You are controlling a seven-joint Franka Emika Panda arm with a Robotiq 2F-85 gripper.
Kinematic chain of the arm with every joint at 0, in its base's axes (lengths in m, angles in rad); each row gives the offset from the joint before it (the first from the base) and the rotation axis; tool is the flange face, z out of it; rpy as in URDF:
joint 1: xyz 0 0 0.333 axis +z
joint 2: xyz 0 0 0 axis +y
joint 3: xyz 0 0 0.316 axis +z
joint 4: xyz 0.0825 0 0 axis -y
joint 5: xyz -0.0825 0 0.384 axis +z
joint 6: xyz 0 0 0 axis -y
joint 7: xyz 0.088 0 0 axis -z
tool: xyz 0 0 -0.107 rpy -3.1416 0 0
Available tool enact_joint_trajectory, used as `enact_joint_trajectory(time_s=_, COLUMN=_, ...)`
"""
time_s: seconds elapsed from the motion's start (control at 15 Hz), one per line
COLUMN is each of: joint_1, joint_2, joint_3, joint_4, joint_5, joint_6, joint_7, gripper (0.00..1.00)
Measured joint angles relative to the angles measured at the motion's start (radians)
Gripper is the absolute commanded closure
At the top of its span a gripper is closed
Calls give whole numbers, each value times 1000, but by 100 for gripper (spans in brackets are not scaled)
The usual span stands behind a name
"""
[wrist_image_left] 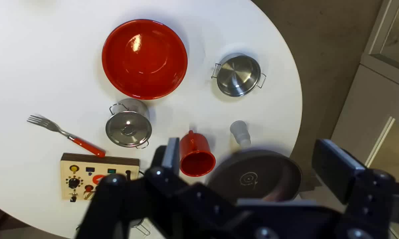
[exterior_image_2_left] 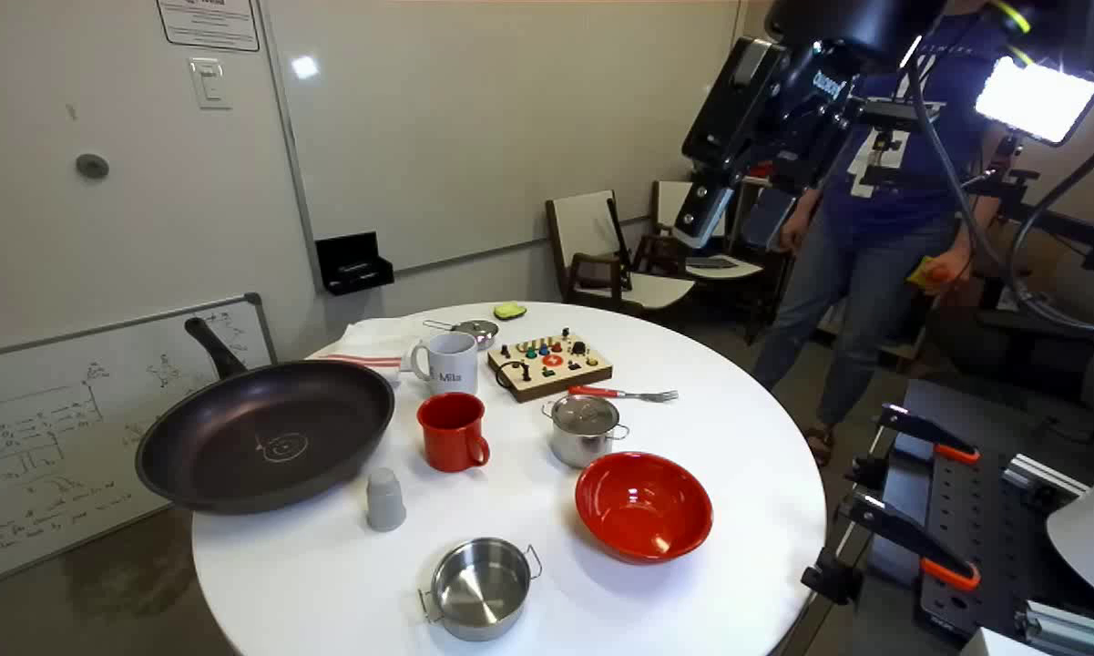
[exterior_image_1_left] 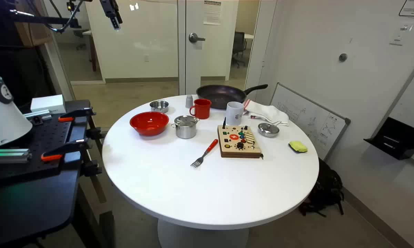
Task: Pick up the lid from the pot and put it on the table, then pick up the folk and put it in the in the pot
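The silvery lid sits on the small steel pot, which stands upright on the round white table. The lid and pot also show in an exterior view, and the lid shows in the wrist view. The fork lies flat on the table, metal tines with a red handle; it also shows in the wrist view. My gripper is open and empty, its fingers wide apart. It hangs high above the table in an exterior view, apart from the lid and the fork.
The red bowl stands close beside the pot. A red mug, wooden button box, white mug, black frying pan, grey shaker and shallow steel bowl stand around. A person stands behind the arm.
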Motion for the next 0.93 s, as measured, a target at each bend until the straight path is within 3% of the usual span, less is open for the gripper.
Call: enact_joint_trajectory(time_s=0.93, joint_1=-3, joint_2=0, joint_3=-1, joint_4=0, joint_5=-11, joint_6=1, joint_7=2, gripper=0)
